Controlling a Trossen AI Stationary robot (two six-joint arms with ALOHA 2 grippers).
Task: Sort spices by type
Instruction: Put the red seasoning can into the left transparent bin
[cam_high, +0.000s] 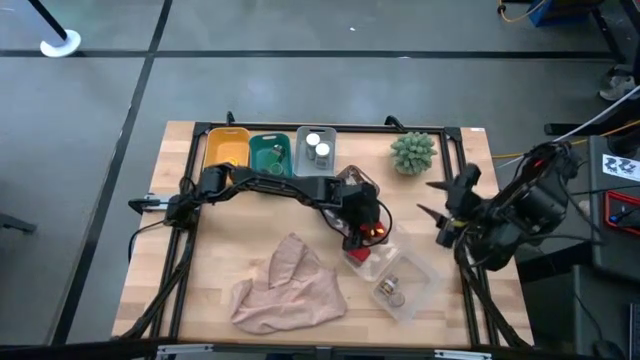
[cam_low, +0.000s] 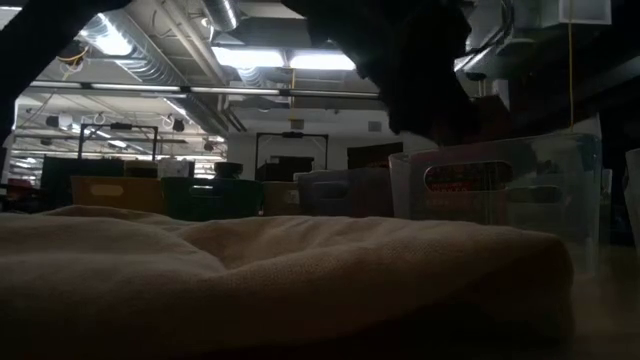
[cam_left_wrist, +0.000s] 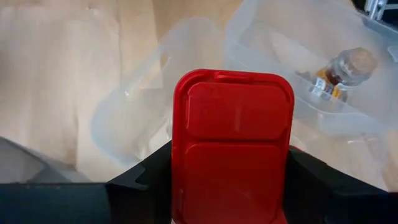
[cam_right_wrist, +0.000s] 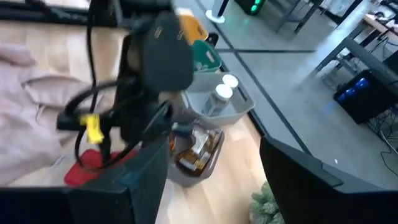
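Observation:
A red-lidded spice container (cam_left_wrist: 231, 143) sits between the fingers of my left gripper (cam_high: 367, 230), which reaches to the table's middle and is shut on it. The container hangs over a clear bin (cam_left_wrist: 134, 109). Beside it, a second clear bin (cam_high: 408, 285) holds a small jar (cam_left_wrist: 343, 70). At the far edge stand an orange bin (cam_high: 226, 150), a green bin (cam_high: 268, 156) and a grey bin with two white-capped jars (cam_high: 316, 148). A small bin of orange-brown sachets (cam_right_wrist: 194, 152) stands just behind my left gripper. My right gripper (cam_high: 436, 200) hangs open and raised at the table's right side, holding nothing. My left gripper pinches the red-lidded container by its two side edges (cam_left_wrist: 177, 186), one finger (cam_left_wrist: 146, 183) on each side. The fingers slant down from the table's left. The container's free end (cam_left_wrist: 233, 81) sticks out past the fingertips over the clear bin. Whether it touches the bin I cannot tell.
A beige cloth (cam_high: 290, 285) lies crumpled at the near middle and fills the low view's foreground (cam_low: 250, 270). A green spiky plant ball (cam_high: 412, 152) sits at the far right. Bare wood shows at the table's near left and far right.

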